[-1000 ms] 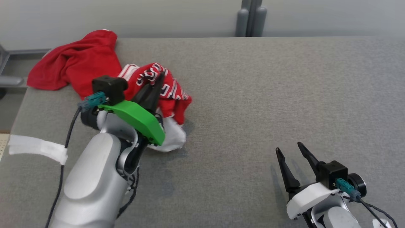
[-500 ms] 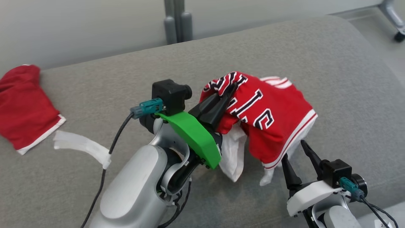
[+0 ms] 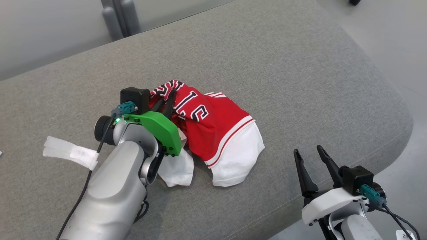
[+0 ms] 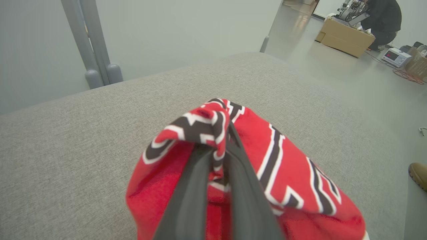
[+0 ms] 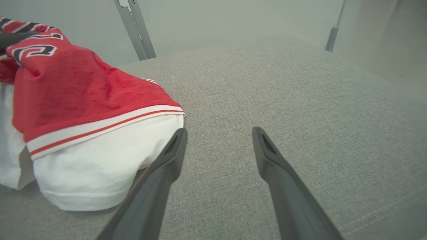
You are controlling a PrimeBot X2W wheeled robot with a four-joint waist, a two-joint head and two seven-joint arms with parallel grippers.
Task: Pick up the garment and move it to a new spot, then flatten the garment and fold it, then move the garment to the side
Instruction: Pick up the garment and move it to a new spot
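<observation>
The garment (image 3: 213,133) is a red jersey with black-and-white lettering and white hems, bunched on the grey cushioned surface (image 3: 283,66). My left gripper (image 3: 166,100) is shut on a fold of it near the lettering; in the left wrist view the dark fingers (image 4: 200,186) pinch the red cloth (image 4: 300,186) between them. The garment's lower white part (image 5: 100,160) rests on the surface. My right gripper (image 3: 308,153) stands open at the lower right, a short way right of the white hem, with nothing between its fingers (image 5: 160,173).
A white strip of tape (image 3: 70,153) is stuck to my left arm's cable. The surface's rounded edge (image 3: 397,110) drops to the floor at the right. Grey posts (image 3: 116,16) stand behind. A person crouches by a cardboard box (image 4: 347,40) far off; a shoe (image 4: 418,173) is near.
The head camera has swung right. My left gripper has carried the garment over and lowered it, so its white part now rests on the surface. The right gripper has stayed open.
</observation>
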